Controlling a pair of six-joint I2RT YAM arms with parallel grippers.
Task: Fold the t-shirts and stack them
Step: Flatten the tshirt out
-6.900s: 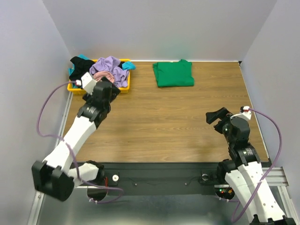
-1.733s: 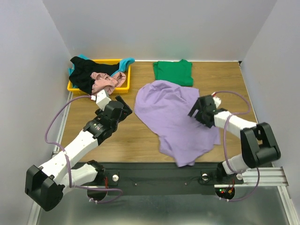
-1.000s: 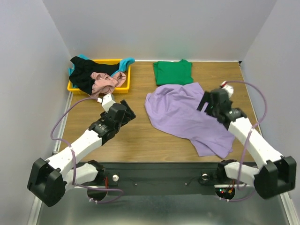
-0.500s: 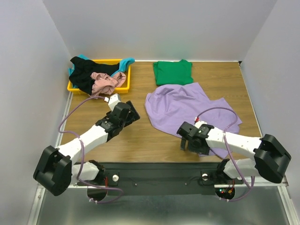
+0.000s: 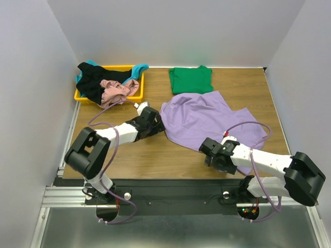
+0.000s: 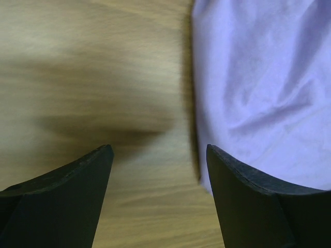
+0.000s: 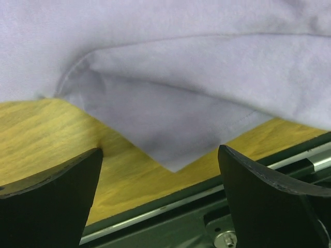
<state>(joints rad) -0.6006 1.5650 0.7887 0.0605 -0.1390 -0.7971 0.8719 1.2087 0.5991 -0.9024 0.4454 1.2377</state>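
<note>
The lavender purple t-shirt [image 5: 207, 121] lies spread out and rumpled on the wooden table; it also shows in the left wrist view [image 6: 258, 77] and the right wrist view [image 7: 170, 77]. My left gripper [image 5: 156, 123] [image 6: 158, 155] is open and empty, low over the wood at the shirt's left edge. My right gripper [image 5: 211, 149] [image 7: 160, 155] is open and empty, just at the shirt's front corner by the table's near edge. A green t-shirt [image 5: 191, 80] lies folded at the back. The black [image 5: 90, 85], dusty pink [image 5: 115, 90] and teal [image 5: 139, 67] t-shirts lie bunched in the tray.
The yellow plastic tray [image 5: 135, 95] stands at the back left. The table's near edge and a black metal rail [image 7: 217, 217] lie right under my right gripper. Walls close in the left, back and right sides.
The purple shirt came out of the tray and was spread on the table. In the last half second my left gripper reached right to the shirt's left edge; my right gripper shifted slightly.
</note>
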